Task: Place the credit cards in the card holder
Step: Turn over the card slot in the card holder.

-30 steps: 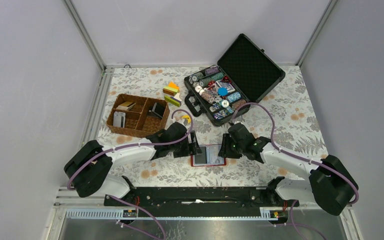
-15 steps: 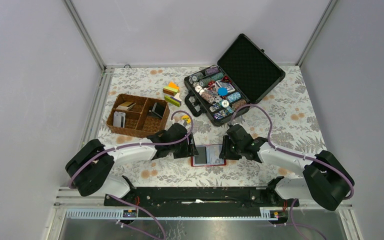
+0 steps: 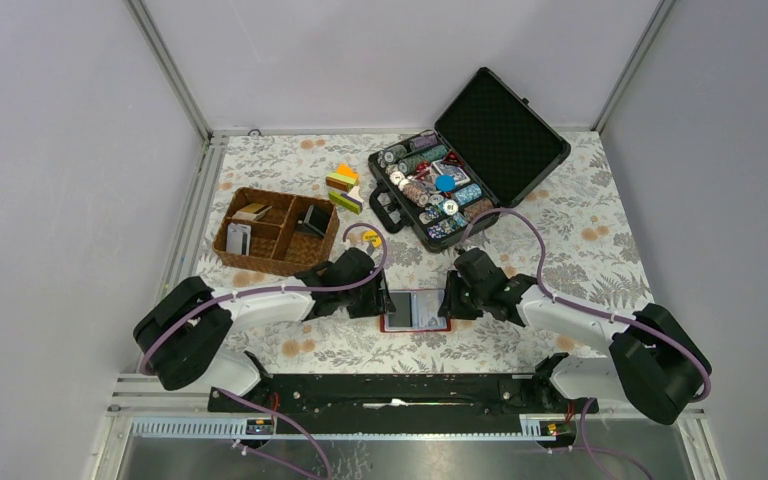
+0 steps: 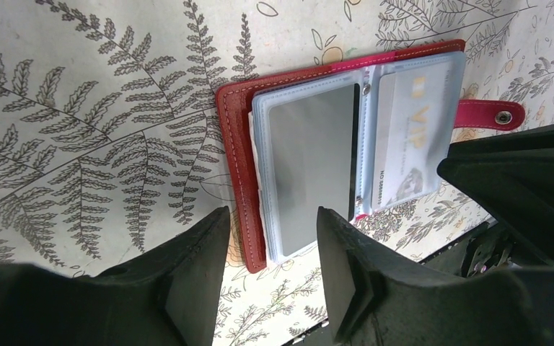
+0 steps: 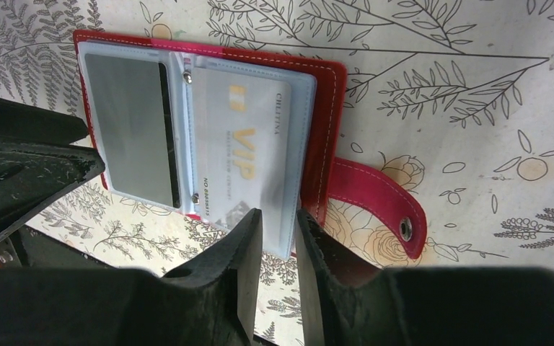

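Card holder: We are keeping the card holder (image 3: 416,311) spread open and flat on the tablecloth (image 3: 580,250), clear sleeves up. Its snap strap (image 5: 375,205) is trailing off the right-hand side.
Cards in the sleeves: A dark card (image 4: 310,166) is showing in the left sleeve and a pale VIP card (image 5: 242,144) in the right one. We cannot tell whether the VIP card is fully seated.
Cards waiting: More credit cards (image 3: 239,238) are sitting in the wicker basket (image 3: 260,268), well apart from the holder, behind the left arm.
Left gripper: We are holding the left gripper (image 3: 380,300) wide apart and empty. In its wrist view the holder's outer left edge is lying just ahead of the gap between the two fingers.
Why there: We judge we are bracing that side so the holder is not sliding or folding shut while the other arm is working.
Right gripper: The right gripper (image 3: 450,298) is showing its fingers drawn close with only a slim gap. Their tips are sitting at the outer edge of the VIP card's sleeve, and we cannot tell whether they are pinching anything.
Why there: Probably we are nudging that card deeper into its pocket.
Holder and tools: The holder is lying directly between the two grippers, one at each outer end.
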Available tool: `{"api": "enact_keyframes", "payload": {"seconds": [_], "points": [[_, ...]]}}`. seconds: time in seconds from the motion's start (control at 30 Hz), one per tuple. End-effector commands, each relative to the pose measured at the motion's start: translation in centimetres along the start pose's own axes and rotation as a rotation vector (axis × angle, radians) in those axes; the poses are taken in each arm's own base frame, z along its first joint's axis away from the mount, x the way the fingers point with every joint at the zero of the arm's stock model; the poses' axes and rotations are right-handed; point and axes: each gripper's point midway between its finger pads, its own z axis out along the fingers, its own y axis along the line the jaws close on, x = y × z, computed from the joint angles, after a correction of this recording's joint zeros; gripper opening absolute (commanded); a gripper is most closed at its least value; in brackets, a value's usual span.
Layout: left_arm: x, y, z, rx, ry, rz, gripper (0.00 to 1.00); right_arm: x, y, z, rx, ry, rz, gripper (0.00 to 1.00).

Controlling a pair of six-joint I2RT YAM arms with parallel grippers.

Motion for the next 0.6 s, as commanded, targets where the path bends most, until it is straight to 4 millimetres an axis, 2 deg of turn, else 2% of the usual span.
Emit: {"api": "enact_keyframes", "payload": {"seconds": [0.0, 0.3, 0.57], "points": [[-0.2, -0.6, 0.3, 0.035, -0.009, -0.001, 0.5, -1.2, 1.9, -0.7, -0.071, -0.028, -0.008, 0.3], [-0.2, -0.8, 0.4, 0.049, -0.009, -0.009, 0.42, -2.2, 2.8, -1.6, -0.085, -0.053, -0.023, 0.27], [-0.2, -1.0, 0.4, 0.056, -0.006, -0.008, 0.41, -2.1, 2.9, -1.3, -0.082, -0.038, -0.031, 0.25]]}}
